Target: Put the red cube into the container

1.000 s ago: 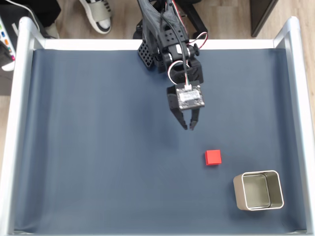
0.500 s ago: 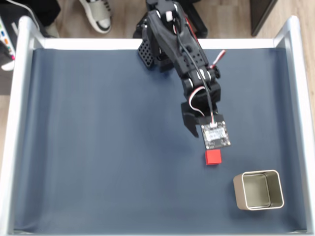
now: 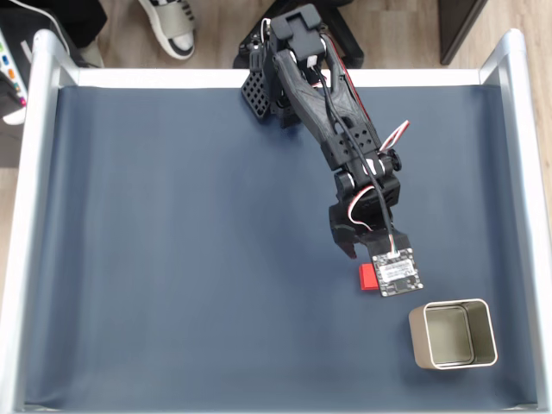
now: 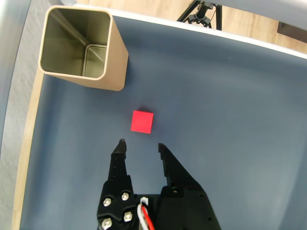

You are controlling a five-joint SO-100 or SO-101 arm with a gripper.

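One red cube (image 4: 142, 121) is seen on the mat just ahead of the gripper (image 4: 141, 145), jaws parted, nothing held; the container (image 4: 81, 48) stands nearby. The cube could be nudged aside if a fingertip lands on it off-centre.

A dark blue mat (image 3: 172, 259) covers the table, framed by pale metal rails (image 3: 30, 216) along its left, right and far edges in the fixed view. Beyond the far rail lies a light wood-plank floor (image 3: 405, 34), where a sandalled foot (image 3: 168, 24) stands near the mat's upper left corner and a dark piece of furniture (image 3: 461, 21) sits toward the upper right. Even, soft light falls across the mat.
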